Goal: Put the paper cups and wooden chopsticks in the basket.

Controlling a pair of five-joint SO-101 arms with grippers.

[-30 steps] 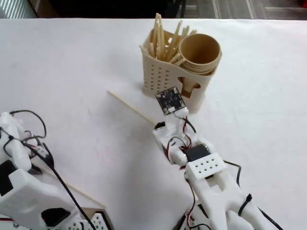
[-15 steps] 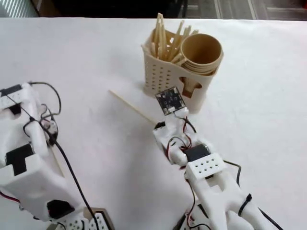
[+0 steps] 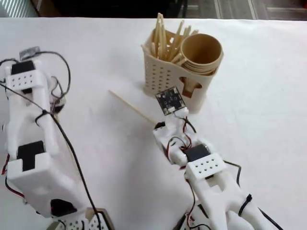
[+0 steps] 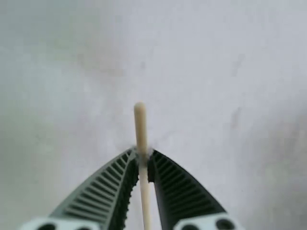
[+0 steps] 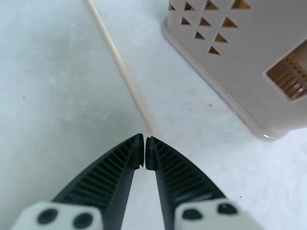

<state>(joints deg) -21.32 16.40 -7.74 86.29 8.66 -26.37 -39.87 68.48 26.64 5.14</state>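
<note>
The left wrist view shows the left gripper closed tight on a wooden chopstick. Its rounded end sticks out past the fingertips, above the white table. In the high view, the left arm stands at the left side of the table, well apart from the basket. The high view looks into the basket from above. A stack of paper cups sits in one compartment, and a bundle of chopsticks stands in the compartment beside it. One loose chopstick lies flat on the table near the basket. The right wrist view shows the right gripper with its fingers together and nothing between them. Its tip is just beside the near end of this loose chopstick, and the basket's wall is close by.
</note>
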